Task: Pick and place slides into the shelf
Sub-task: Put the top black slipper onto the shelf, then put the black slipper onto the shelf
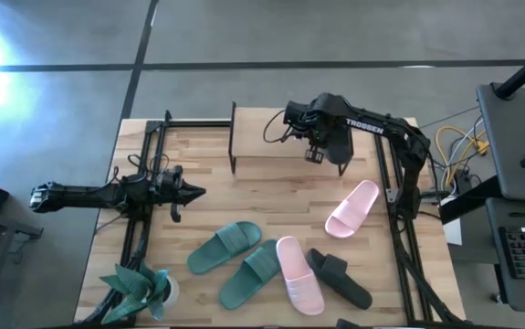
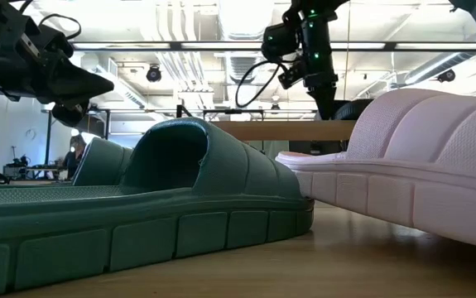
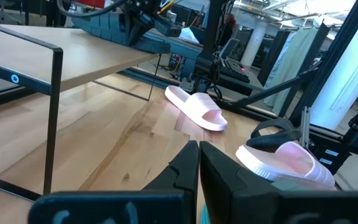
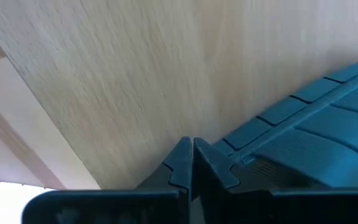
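Note:
The shelf (image 1: pixel 271 146), a light plank on thin black legs, stands at the table's far middle. A dark slide (image 3: pixel 107 26) lies tilted on its top, ribbed sole showing. My right gripper (image 4: pixel 192 158) is shut and points down at the plank beside that slide. Two green slides (image 1: pixel 225 247) (image 1: pixel 251 272), two pink slides (image 1: pixel 351 208) (image 1: pixel 299 274) and a black slide (image 1: pixel 340 279) lie on the table's near half. My left gripper (image 1: pixel 198 192) hovers shut at the left, pointing level toward the right. My right gripper comes from above with its fingers shut, and nothing shows between them. The outer side of one finger (image 4: pixel 219 165) stands right against the edge of the dark slide's ribbed sole (image 4: pixel 259 146). Whether it touches the slide, I cannot tell.
A potted plant (image 1: pixel 139 288) stands at the table's near left corner. Black frame rails (image 1: pixel 139 228) (image 1: pixel 399 228) run along both sides of the table. Bare wood lies between the shelf and the slides on the table.

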{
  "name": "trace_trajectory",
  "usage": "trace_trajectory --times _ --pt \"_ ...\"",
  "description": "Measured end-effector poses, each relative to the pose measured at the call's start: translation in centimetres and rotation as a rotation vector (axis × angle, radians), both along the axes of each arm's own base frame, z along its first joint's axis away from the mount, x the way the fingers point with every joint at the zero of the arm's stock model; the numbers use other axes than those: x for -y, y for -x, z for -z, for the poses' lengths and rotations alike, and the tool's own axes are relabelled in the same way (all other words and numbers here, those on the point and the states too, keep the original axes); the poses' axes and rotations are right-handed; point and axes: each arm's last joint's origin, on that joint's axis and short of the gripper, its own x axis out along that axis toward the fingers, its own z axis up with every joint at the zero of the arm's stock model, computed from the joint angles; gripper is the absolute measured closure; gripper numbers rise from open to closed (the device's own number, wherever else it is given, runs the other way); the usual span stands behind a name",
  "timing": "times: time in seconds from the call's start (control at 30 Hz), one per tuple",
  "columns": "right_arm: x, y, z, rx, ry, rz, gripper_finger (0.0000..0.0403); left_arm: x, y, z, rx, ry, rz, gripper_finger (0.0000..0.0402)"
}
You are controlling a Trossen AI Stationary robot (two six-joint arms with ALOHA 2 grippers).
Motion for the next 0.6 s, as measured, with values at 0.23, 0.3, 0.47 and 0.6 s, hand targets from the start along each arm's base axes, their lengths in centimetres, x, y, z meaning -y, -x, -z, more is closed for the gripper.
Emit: trace_trajectory --times 0.23,0.3,0.47,0.6 --pt "-0.5 0.0 -2.7 0.151 -0.045 0.024 0.0394 0.0 0.0 0.0 -0.001 0.0 0.0 0.0402" --pt "-1.1 0.2 -4.2 0.231 -0.081 0.029 0.0394 0.0 0.0 0.0 -0.001 0.0 0.0 0.0402" --pt "-5.8 1.4 -8.5 0.437 -0.22 -0.038 0.0388 0.0 0.0 0.0 -0.001 0.0 0.0 0.0402" --pt "-12.2 3.1 -11.4 0.526 -0.253 -0.157 0.0374 0.0 0.0 0.0 0.0 0.0 0.0 0.0402"
